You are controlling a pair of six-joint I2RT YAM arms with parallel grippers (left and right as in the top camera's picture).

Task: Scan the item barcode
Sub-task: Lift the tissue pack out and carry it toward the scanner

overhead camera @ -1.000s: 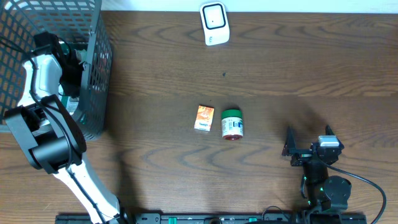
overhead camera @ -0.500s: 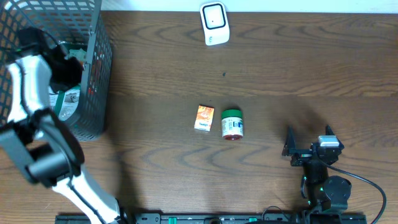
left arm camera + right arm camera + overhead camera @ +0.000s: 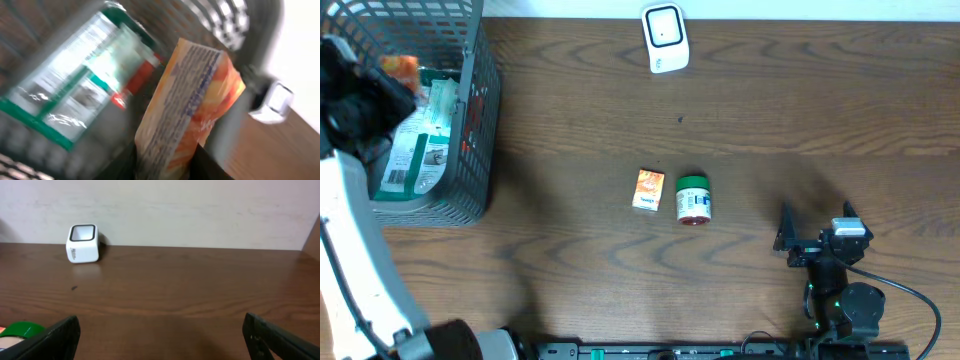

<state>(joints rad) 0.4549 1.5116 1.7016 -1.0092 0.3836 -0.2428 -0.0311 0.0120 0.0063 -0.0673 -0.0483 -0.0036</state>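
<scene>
Your left claw (image 3: 167,161) is clamped on an orange box (image 3: 192,100), over the wire basket (image 3: 470,150) at the table's (image 3: 770,120) left edge. A white scanner (image 3: 664,38) stands far-centre. Your right claw (image 3: 816,228) sits near-right, fingers wide apart.

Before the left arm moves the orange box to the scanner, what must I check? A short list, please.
1. The left gripper is shut on the orange box: ok.
2. The box is clear of the basket: cannot tell, blurred view.
3. The barcode side is known: cannot tell.
4. Nothing stands in front of the scanner: ok.
5. The right gripper is open and far from the scanner: ok.
</scene>
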